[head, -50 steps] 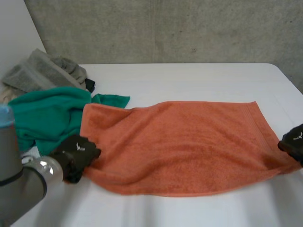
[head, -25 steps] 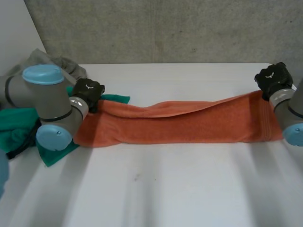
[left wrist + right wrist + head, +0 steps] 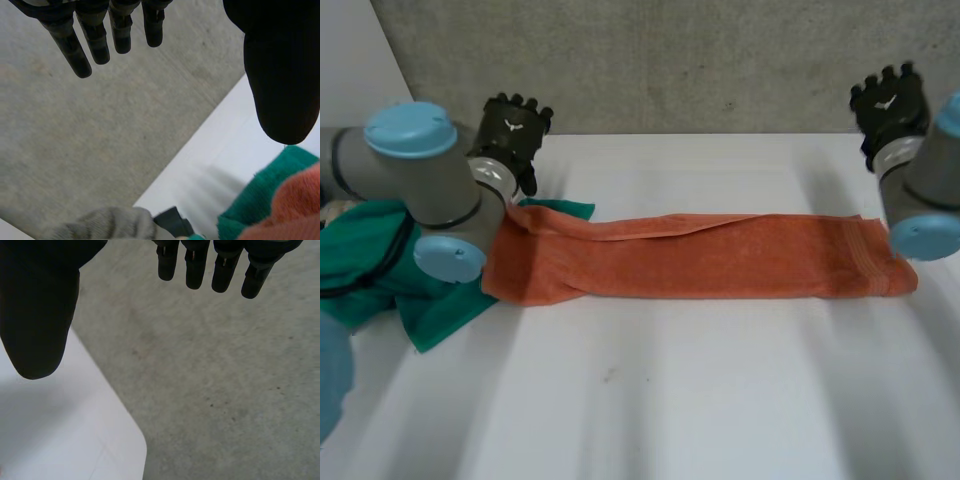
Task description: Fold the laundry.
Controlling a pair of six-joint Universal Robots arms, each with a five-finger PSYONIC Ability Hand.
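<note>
An orange towel (image 3: pixel 700 257) lies folded lengthwise in a long band across the middle of the white table (image 3: pixel 700 400). My left hand (image 3: pixel 513 125) is raised above the towel's left end, fingers (image 3: pixel 75 45) straight and spread, nothing in them. My right hand (image 3: pixel 887 102) hovers above the towel's right end near the table's far right corner, fingers (image 3: pixel 200 270) straight and empty. A bit of the orange towel (image 3: pixel 290 210) shows below the left thumb (image 3: pixel 280 75).
A green towel (image 3: pixel 380 265) lies bunched at the table's left edge, partly under the orange one and behind my left arm (image 3: pixel 420 185). A grey cloth (image 3: pixel 105 225) lies beyond it. A concrete wall (image 3: pixel 700 60) stands behind the table. The table's far right corner (image 3: pixel 135 445) is rounded.
The towel's near edge was carried back over the far edge, halving it. Both hands then let go of the ends, straightened their fingers and rose away from the cloth.
</note>
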